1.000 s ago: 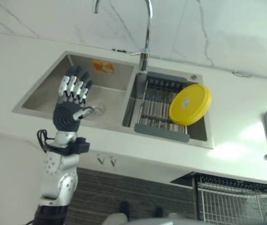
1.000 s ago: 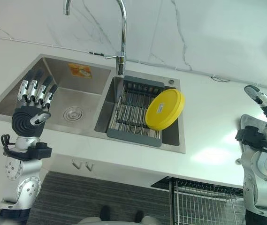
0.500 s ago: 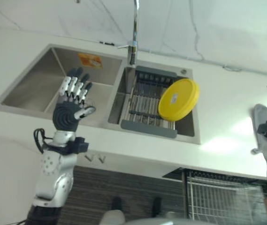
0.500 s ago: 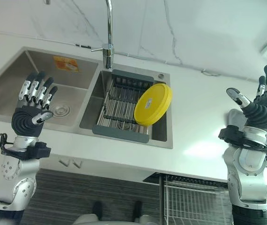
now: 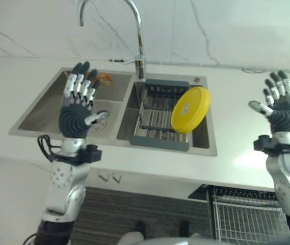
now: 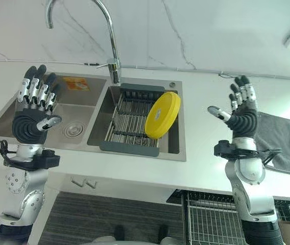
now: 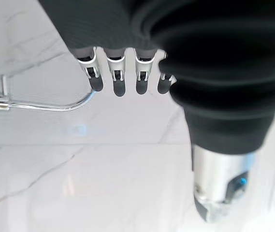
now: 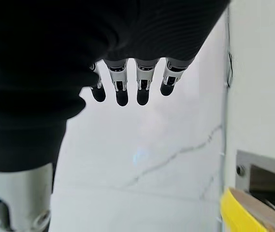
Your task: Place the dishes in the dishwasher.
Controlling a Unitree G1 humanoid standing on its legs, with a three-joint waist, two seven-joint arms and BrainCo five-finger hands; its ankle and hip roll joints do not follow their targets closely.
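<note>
Your yellow plate [image 6: 162, 115] leans on edge in the dark-framed wire drying rack [image 6: 129, 125] that sits in the right basin of the brushed steel sink [image 6: 78, 109]; its lower rim is in plain view over the bars. Below the white counter [image 6: 195, 168], the dishwasher's wire rack [image 6: 213, 222] is cut off by the frame. Your left hand [image 6: 31, 115] and right hand [image 6: 241, 115] are raised with fingers straight and spread, holding nothing. A grey cloth [image 6: 287, 145] lies at right.

Brushed steel sink [image 6: 12, 120], glossy yellow plastic plate [image 6: 162, 115], polished marble-look wall [image 6: 195, 35].
</note>
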